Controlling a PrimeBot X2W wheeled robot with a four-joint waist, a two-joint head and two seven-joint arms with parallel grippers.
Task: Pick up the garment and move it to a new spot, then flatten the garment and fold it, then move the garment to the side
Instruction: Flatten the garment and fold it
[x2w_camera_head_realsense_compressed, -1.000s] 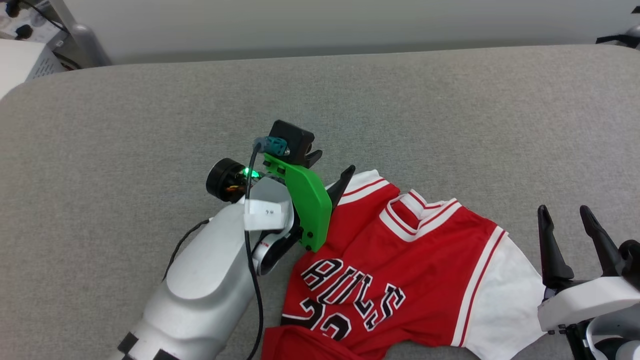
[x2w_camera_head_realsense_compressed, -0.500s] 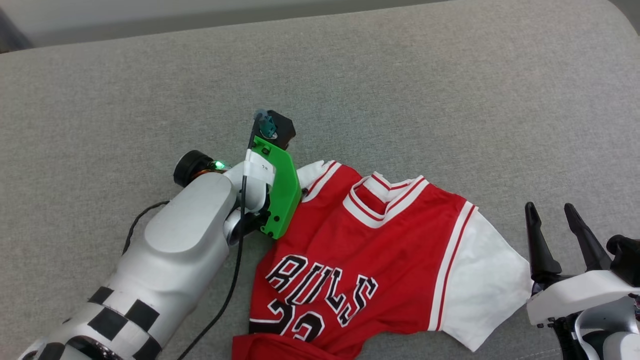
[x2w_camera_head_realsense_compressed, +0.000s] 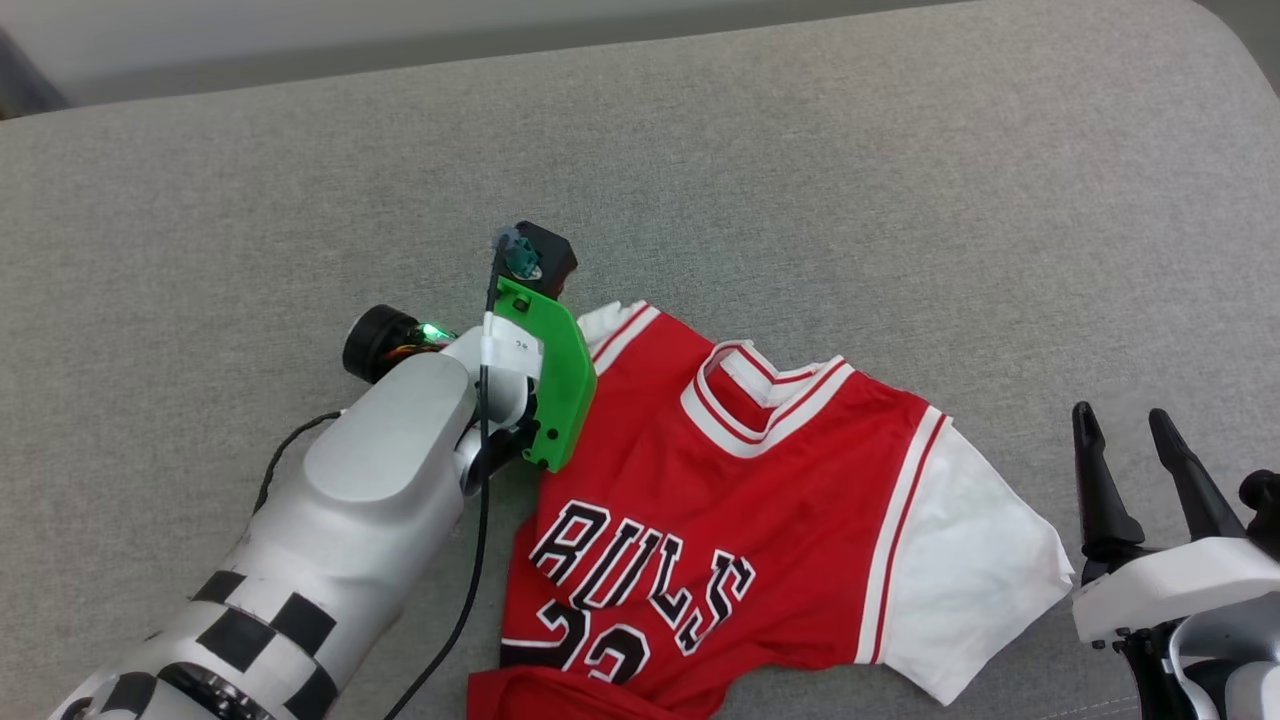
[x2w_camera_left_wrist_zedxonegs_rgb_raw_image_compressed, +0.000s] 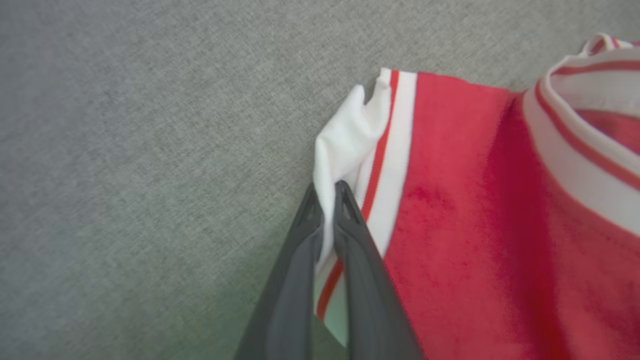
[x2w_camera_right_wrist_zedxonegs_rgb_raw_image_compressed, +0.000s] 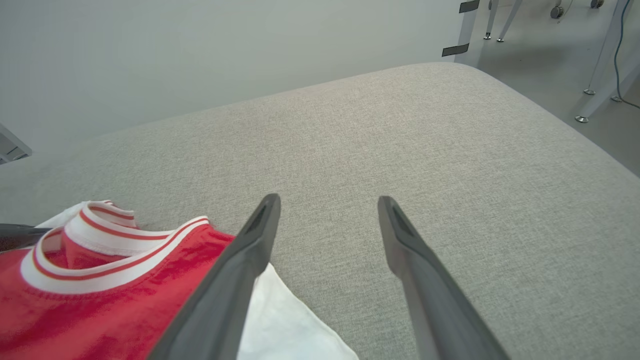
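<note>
I see a bright red jersey shirt (x2w_camera_head_realsense_compressed: 800, 470) with white sleeves, a red-striped white collar and white-edged black lettering; the woven fabric bench (x2w_camera_head_realsense_compressed: 900, 150) is plain grey.

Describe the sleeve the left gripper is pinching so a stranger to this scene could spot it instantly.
On the grey cushioned surface lies a red jersey. Its white sleeve on the robot's left, edged by a red stripe, is bunched in the shut left gripper. The opposite white sleeve lies flat and free near the open right gripper.
</note>
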